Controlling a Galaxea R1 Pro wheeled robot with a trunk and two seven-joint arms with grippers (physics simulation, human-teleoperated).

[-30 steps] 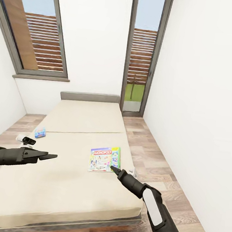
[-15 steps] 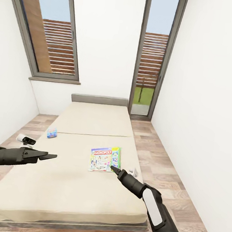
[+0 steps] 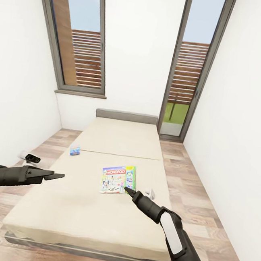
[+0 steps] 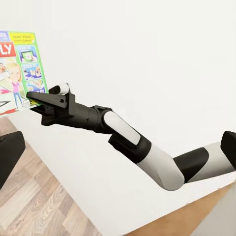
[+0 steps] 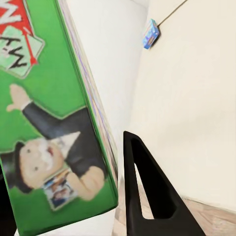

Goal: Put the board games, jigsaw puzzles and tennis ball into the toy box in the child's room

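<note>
A green-and-white Monopoly board game (image 3: pixel 118 179) is held in my right gripper, above the beige bed (image 3: pixel 96 220). My right gripper (image 3: pixel 126 190) is at the box's near right corner. In the right wrist view the green box (image 5: pixel 44 123) sits between the spread fingers (image 5: pixel 147 196), with a thin gap showing beside it. A small blue board game (image 3: pixel 75 151) rests by the bed's left edge, seen far off as the blue box (image 5: pixel 151 33). My left gripper (image 3: pixel 58 175) hovers open over the bed's left side, holding nothing. The left wrist view looks across at the right gripper (image 4: pixel 34 101) and the Monopoly box (image 4: pixel 19 73).
White walls close in on both sides, with tall windows behind the grey headboard (image 3: pixel 126 116). A small white-and-black camera sits on my left wrist, and a white one (image 3: pixel 149 192) sits on my right wrist. A floor strip (image 3: pixel 195 202) runs along the right.
The whole head view has shifted, so the bed now appears more centred and square-on; the camera moved. Both grippers and the Monopoly box keep their places relative to each other.
</note>
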